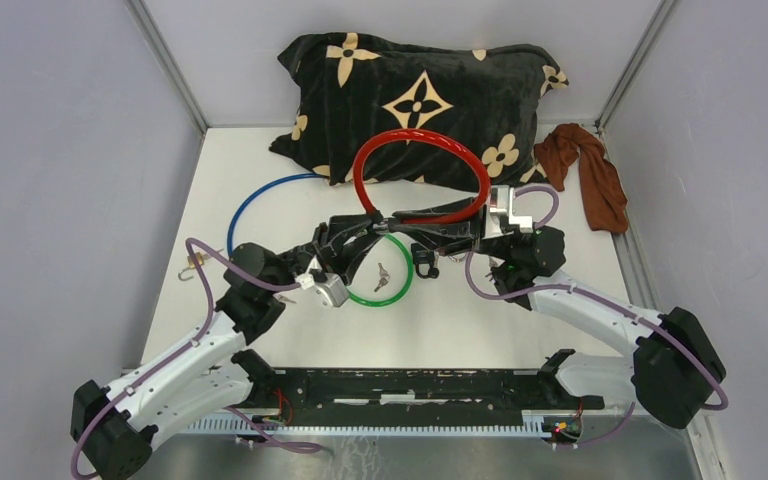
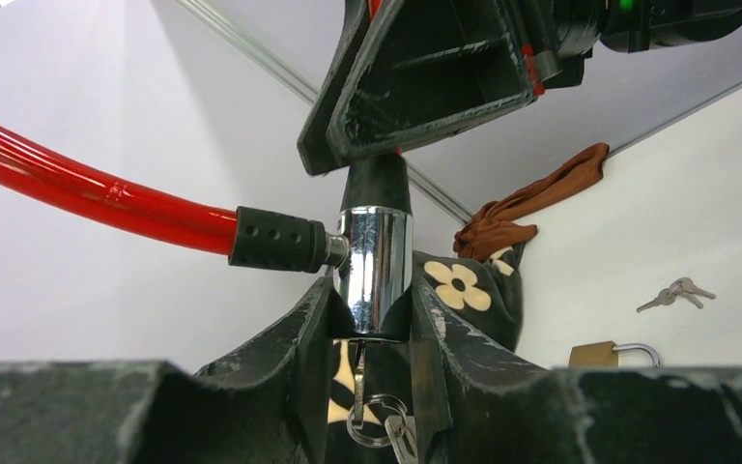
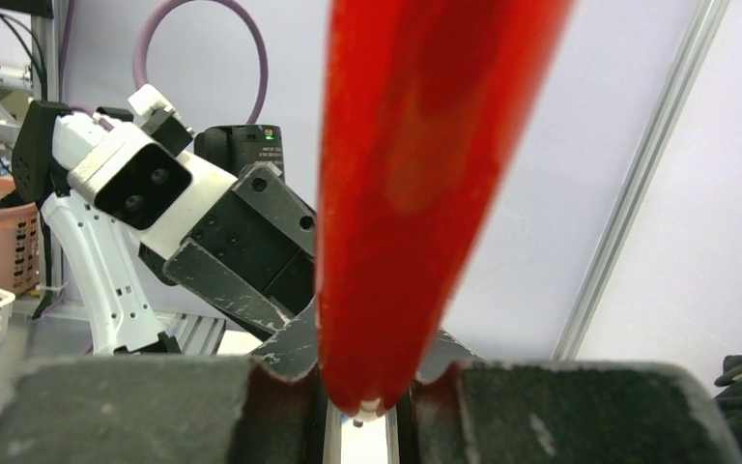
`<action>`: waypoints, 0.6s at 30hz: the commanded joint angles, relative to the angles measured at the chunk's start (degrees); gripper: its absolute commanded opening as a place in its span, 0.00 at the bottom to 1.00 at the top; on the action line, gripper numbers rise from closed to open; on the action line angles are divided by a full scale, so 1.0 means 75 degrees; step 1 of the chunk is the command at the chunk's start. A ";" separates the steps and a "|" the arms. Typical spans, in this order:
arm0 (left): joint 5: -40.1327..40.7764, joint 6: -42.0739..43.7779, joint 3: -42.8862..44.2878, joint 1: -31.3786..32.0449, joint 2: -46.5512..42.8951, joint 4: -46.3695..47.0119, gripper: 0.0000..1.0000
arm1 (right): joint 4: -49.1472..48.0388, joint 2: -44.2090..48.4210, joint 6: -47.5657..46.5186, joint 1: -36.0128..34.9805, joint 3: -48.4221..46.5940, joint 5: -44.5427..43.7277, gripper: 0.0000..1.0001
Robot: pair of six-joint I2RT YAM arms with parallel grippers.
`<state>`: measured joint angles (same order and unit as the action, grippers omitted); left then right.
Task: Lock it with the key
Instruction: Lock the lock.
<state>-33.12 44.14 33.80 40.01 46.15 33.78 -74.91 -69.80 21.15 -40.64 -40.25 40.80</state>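
You have the red cable [image 1: 420, 137] looped at the centre of the top view, held up in the air. Your left gripper [image 2: 372, 314] pinches the lower end of the chrome lock [image 2: 374, 251], 1 finger on each side. The key [image 2: 358, 382] sits in the lock's underside, its ring hanging. Your right gripper [image 3: 362, 387] is clamped on the cable, directly above the lock in the left wrist view. 2 loose keys [image 2: 674, 293] and a padlock [image 2: 611, 353] lie at that view's lower right.

White table [image 1: 520, 320] carries pillow [image 1: 410, 90], brown cloth [image 1: 600, 185], blue cable [image 1: 250, 195], green cable [image 1: 380, 303], keys [image 1: 381, 277], brass padlock [image 1: 196, 263].
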 commanded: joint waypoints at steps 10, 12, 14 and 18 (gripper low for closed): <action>0.1401 -0.2183 0.0703 -0.0141 0.0066 0.0213 0.51 | 0.0551 0.0851 -0.1006 -0.0340 -0.0552 0.0769 0.00; 0.1272 -0.2415 0.0732 -0.0141 0.0033 0.0212 0.52 | 0.0705 0.0846 -0.1061 -0.0358 -0.0643 0.0797 0.00; 0.1009 -0.2563 0.0774 -0.0142 -0.0009 0.0151 0.53 | 0.0841 0.0884 -0.1164 -0.0364 -0.0689 0.0718 0.00; 0.0094 -0.2757 0.0927 -0.0139 -0.0128 -0.0629 0.55 | 0.1199 0.1017 -0.1548 -0.0370 -0.0681 0.0422 0.00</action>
<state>-26.98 29.15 37.39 39.22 46.48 32.71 -67.00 -64.27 12.40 -43.05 -42.85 44.93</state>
